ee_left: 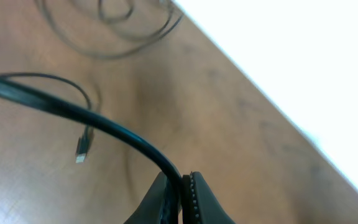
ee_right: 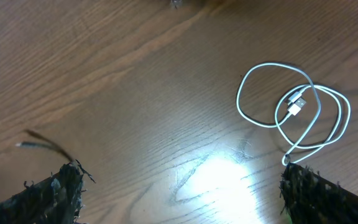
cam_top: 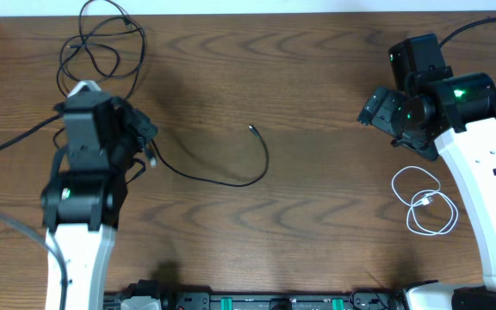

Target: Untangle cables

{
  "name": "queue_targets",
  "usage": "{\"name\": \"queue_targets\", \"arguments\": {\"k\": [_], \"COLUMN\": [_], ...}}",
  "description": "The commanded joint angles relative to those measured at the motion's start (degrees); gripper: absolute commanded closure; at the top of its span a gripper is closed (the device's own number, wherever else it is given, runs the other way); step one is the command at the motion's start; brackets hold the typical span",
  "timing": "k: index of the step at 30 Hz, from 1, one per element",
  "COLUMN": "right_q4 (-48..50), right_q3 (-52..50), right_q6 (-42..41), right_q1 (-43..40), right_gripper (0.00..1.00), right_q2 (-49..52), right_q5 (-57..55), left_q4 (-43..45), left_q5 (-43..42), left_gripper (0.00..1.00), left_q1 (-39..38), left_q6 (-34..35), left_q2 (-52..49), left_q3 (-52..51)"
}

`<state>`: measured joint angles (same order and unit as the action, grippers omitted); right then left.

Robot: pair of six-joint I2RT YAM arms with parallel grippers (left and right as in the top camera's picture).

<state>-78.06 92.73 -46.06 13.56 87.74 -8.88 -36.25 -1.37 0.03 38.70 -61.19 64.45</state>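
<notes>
Pinching one black cable (ee_left: 104, 127), the left claw (ee_left: 182, 186) is clamped tight on it — likely to drag it clear of the other black loop (cam_top: 102, 43). The right claw (ee_right: 182, 183) gapes empty near the white cable (ee_right: 291, 118), coiled apart on the surface (cam_top: 317, 69).

I can read no text, label, brand, number or sign in any of my views, neither on the black cable (ee_left: 104, 127) pinched between the jaws of the left gripper (ee_left: 184, 185) nor on the white cable (ee_right: 296, 107) lying ahead of the right gripper (ee_right: 180, 175), toward its right-hand jaw.
</notes>
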Motion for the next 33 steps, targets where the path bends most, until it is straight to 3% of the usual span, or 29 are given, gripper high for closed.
{"name": "queue_targets", "arguments": {"k": [1, 9, 15, 21, 29, 33], "right_q4": [0.0, 0.0, 0.0, 0.0, 0.0, 0.0], "right_q3": [0.2, 0.2, 0.2, 0.2, 0.2, 0.2], "right_q6": [-0.2, -0.2, -0.2, -0.2, -0.2, -0.2], "right_q1": [-0.2, -0.2, 0.4, 0.4, 0.3, 0.4], "right_gripper": [0.01, 0.01, 0.01, 0.01, 0.01, 0.01], "right_q2": [0.1, 0.1, 0.1, 0.1, 0.1, 0.1], "right_q5": [-0.6, -0.6, -0.6, -0.6, -0.6, -0.6], "left_q4": [2.9, 14.2, 22.0, 33.0, 36.8, 35.9], "left_q5": [0.3, -1.3, -18.6, -29.0, -29.3, -24.4], "left_gripper": [0.93, 0.93, 0.92, 0.92, 0.93, 0.92], "left_q1": [-0.1, -0.1, -0.1, -0.1, 0.3, 4.0], "left_q6": [-1.2, 0.8, 7.0, 12.0, 11.0, 10.5], "left_q2": [4.3, 10.7, 8.6, 1.5, -7.8, -10.1], "left_q3": [0.3, 0.3, 0.3, 0.4, 7.4, 8.2]}}
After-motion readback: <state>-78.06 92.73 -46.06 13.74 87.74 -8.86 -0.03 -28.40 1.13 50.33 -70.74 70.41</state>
